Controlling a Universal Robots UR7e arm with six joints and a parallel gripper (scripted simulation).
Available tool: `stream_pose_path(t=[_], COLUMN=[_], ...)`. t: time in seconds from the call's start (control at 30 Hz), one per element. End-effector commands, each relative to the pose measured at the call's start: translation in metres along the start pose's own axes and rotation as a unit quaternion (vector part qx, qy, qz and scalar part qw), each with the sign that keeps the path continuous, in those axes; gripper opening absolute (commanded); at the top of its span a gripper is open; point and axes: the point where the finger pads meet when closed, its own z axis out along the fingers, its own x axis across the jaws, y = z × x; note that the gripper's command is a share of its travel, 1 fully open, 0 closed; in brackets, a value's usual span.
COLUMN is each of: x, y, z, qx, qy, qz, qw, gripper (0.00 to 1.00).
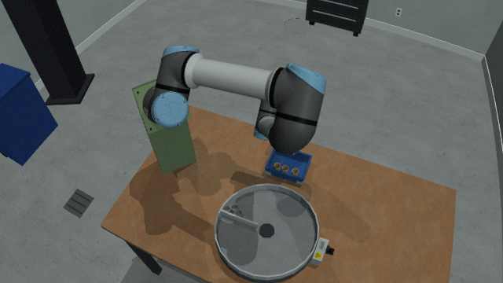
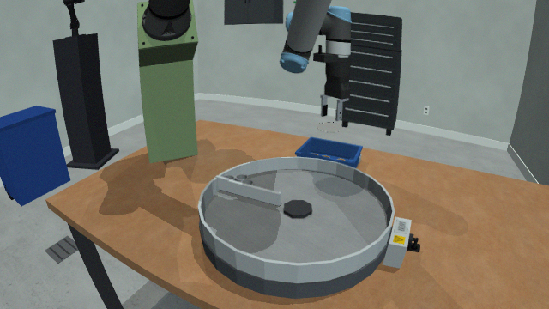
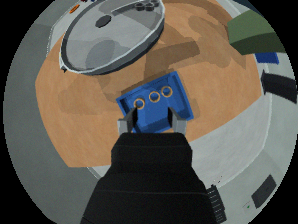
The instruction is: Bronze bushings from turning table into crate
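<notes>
Three bronze bushings (image 1: 285, 168) (image 3: 154, 96) stand in a row inside the blue crate (image 1: 295, 159) (image 2: 334, 148) (image 3: 184, 99), along its side nearest the turning table. My gripper (image 2: 331, 117) (image 3: 152, 113) is open and empty, high above the crate, pointing down; in the top view the arm hides it. Several grey steel bushings (image 1: 234, 207) (image 2: 242, 177) (image 3: 147, 6) are grouped on the turning table (image 1: 283, 251) (image 2: 330, 240) (image 3: 82, 42), close to the rim and against the fixed bar. No bronze bushing shows on the turning table.
The grey guide bar (image 1: 240, 220) (image 2: 250, 191) reaches from the rim towards the dark centre hub (image 1: 266, 230) (image 2: 298, 209). A raised rim surrounds the turning table. A small sensor box (image 1: 320, 251) (image 2: 398, 242) sits outside it. The green pedestal (image 1: 173, 149) (image 2: 169, 107) carries the arm.
</notes>
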Motion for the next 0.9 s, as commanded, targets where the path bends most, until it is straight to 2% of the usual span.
stream_pose_path(t=[0.0,0.03,0.17,0.57,0.6,0.73,0.87], x=[-0.0005,-0.0003,-0.0005,-0.0005,-0.0003,-0.0004,-0.0004], y=[0.0003,0.0003,0.0004,0.0004,0.0003,0.0004,0.0004], z=[-0.0033,-0.0011,-0.0033,-0.0033,-0.0011,-0.0033,-0.0033], qx=[0.000,0.000,0.000,0.000,0.000,0.000,0.000], qy=[0.000,0.000,0.000,0.000,0.000,0.000,0.000], qz=[0.117,0.024,0.117,0.117,0.024,0.118,0.118], qw=[0.993,1.000,0.993,0.993,1.000,0.993,0.993], gripper=[1.00,1.00,1.00,1.00,1.00,1.00,1.00])
